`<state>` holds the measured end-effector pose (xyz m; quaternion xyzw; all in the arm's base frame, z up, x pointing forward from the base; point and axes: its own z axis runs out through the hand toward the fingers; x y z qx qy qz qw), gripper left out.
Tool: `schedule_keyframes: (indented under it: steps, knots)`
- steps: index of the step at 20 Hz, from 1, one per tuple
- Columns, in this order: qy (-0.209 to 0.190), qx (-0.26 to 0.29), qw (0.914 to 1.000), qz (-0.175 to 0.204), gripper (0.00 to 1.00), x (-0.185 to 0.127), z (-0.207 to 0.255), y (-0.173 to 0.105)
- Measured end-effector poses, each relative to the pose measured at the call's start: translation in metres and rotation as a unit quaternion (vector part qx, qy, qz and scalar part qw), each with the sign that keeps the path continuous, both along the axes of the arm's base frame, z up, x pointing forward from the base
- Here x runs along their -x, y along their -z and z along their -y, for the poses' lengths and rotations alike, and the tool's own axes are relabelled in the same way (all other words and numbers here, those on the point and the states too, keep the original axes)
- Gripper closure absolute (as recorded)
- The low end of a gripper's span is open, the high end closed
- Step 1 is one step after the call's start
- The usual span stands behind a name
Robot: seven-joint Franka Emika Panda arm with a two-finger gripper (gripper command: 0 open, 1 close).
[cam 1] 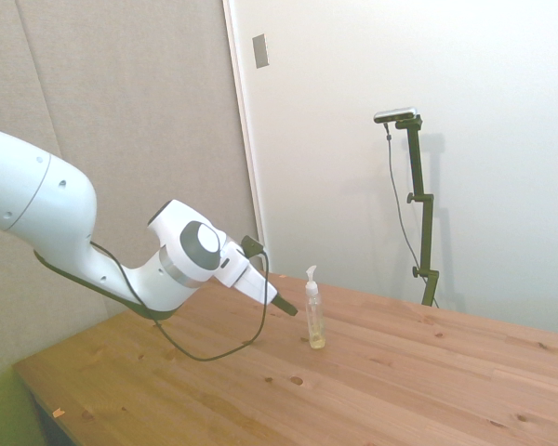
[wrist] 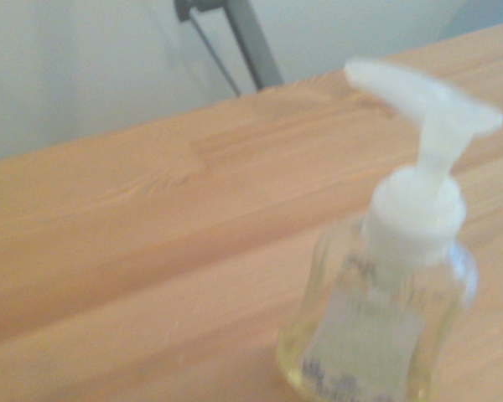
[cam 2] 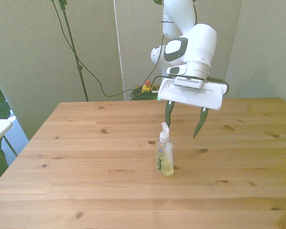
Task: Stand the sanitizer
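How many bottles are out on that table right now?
1. The sanitizer stands upright near the middle of the wooden table, by itself. The open gripper hangs just behind it, not touching. No other bottle shows in any view.

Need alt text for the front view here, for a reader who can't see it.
A small clear sanitizer with pale yellow liquid stands upright on a wooden table, pump on top. The white arm's claw hangs open just behind and above it, not touching it.
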<state>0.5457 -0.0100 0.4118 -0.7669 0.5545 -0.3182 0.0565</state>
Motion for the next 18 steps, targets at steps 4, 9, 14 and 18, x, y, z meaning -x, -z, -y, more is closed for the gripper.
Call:
schedule_keyframes:
  steps: [4,9,14,18]
  knots:
    - [-0.046,-0.028,0.9968,-0.058,0.00,0.027,-0.017,-0.004]
    - [-0.118,-0.065,0.9777,-0.161,0.00,0.044,-0.004,-0.043]
    - [-0.213,-0.102,0.9352,-0.264,0.00,0.041,0.016,-0.056]
    - [-0.228,-0.087,0.9238,-0.295,0.00,0.036,0.015,-0.054]
